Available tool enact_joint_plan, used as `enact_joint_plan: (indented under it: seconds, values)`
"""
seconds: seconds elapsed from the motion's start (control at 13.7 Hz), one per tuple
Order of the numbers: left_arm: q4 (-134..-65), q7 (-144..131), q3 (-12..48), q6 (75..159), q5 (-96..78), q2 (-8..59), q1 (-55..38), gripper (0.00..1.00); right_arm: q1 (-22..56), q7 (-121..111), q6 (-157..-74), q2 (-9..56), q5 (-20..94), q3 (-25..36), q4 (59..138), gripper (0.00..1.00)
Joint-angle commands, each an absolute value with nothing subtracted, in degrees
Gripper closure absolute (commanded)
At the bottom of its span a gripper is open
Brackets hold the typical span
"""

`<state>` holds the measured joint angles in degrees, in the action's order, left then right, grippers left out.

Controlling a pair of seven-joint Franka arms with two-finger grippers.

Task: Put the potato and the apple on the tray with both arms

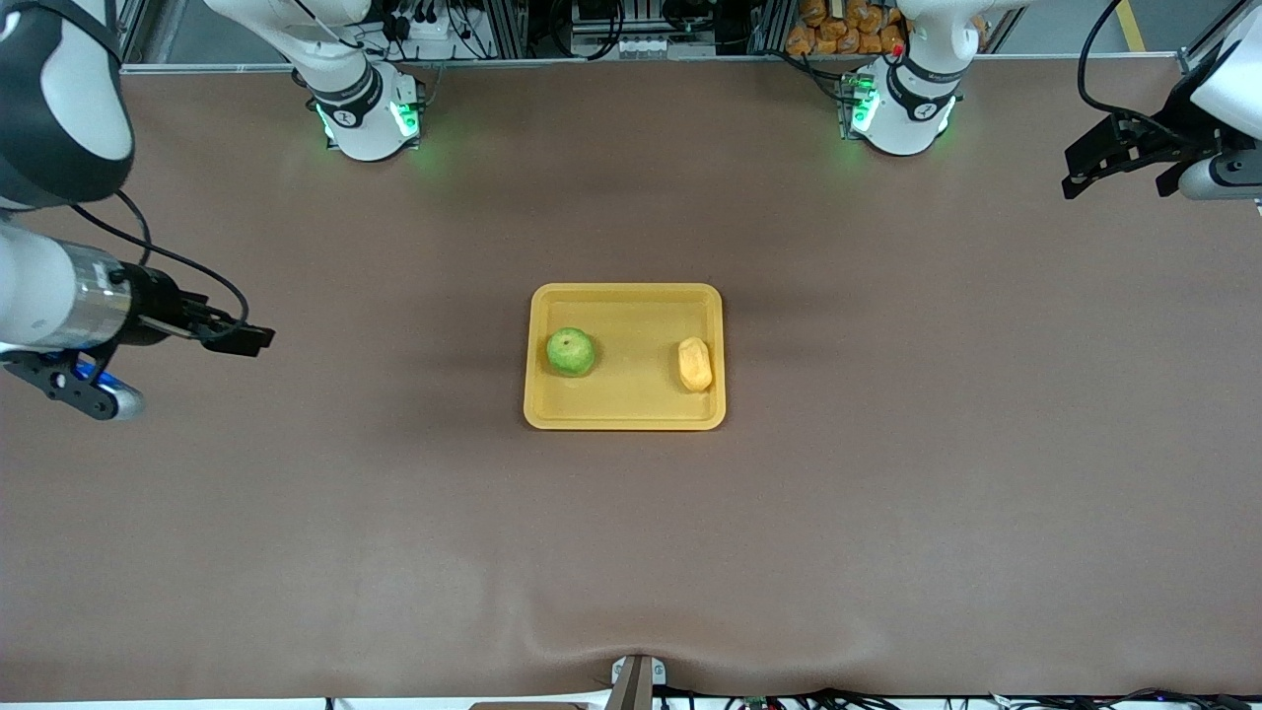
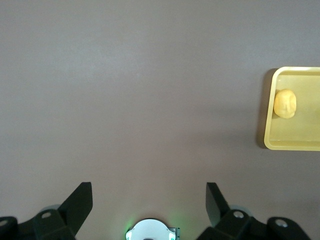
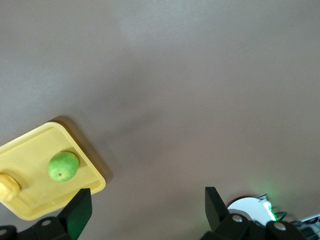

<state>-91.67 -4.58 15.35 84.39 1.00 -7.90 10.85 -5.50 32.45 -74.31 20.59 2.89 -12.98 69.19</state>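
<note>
The brown table (image 1: pixel 887 513) lies bare along its edge nearest the front camera. At its middle sits the yellow-orange tray (image 1: pixel 625 415), with the green apple (image 1: pixel 571 352) inside toward the right arm's end and the potato (image 1: pixel 695 364) inside toward the left arm's end, the two well apart. The right arm reaches in from its end of the table; the right claw (image 1: pixel 251 337) hangs over bare table, well clear of the tray, fingers (image 3: pixel 80 210) spread apart and empty. The left claw (image 1: pixel 1089 168) hangs over the table's left-arm end, nearer the bases, fingers (image 2: pixel 80 202) also apart, holding nothing. Both green-lit bases stand farthest back. No writing is legible.
</note>
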Motion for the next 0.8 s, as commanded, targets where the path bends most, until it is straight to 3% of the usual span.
enact_joint_plan:
  seconds: [0.0, 0.73]
  values:
    - [-91.1, -5.0, 15.3, 83.4, -0.3, -8.4, 11.5, 0.00, -6.9, 26.0, -73.8, 15.6, 1.9, -13.5, 72.8, 0.00]
    - [-91.1, -5.2, 15.2, 83.4, -2.7, -8.0, 11.7, 0.00, -4.9, 7.0, -74.5, 5.7, 1.9, -4.4, 79.3, 0.00]
